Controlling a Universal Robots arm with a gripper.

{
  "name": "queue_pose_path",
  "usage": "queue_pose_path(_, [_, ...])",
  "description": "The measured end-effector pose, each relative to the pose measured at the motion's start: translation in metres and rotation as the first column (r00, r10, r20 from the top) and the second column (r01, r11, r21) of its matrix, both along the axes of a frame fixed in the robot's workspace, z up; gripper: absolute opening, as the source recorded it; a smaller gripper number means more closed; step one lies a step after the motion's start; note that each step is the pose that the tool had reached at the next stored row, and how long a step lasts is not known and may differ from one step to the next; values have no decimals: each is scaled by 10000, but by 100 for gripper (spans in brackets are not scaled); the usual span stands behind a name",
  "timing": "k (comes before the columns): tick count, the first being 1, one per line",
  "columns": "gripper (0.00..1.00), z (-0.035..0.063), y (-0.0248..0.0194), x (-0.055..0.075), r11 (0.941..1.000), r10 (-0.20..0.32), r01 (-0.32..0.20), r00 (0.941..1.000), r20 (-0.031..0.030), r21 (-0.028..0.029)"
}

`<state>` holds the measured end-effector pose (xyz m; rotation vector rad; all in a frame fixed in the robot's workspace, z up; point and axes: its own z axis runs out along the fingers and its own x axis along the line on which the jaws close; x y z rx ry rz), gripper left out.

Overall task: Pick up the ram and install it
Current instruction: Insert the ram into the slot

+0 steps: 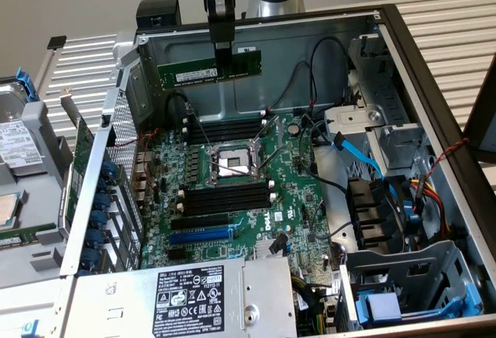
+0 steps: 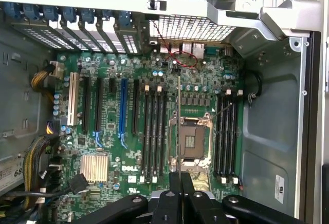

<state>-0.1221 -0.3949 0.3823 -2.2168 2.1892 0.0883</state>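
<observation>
Jaws of the gripper (image 1: 222, 57) are clamped on the top edge of the ram (image 1: 186, 72), a green stick hanging level high over the motherboard (image 1: 298, 198) inside the open case (image 1: 341, 26). Gripped from above, its lower edge faces the black memory slots (image 1: 229, 198), apart from them.

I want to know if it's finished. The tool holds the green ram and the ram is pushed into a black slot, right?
Not quite. The tool does hold the ram, but the ram is not in a slot. The exterior view shows it hanging in the air above the motherboard, and the black slots are empty.
</observation>
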Motion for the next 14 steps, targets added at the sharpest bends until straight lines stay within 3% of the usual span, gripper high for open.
queue_pose_path(5, [12,-1,0,0,10000,0,0,10000,0,0])
queue_pose_path(9, [12,-61,-6,2,10000,0,0,10000,1,-1])
queue_pose_path(14, [12,-152,-65,2,10000,-26,26,10000,49,0])
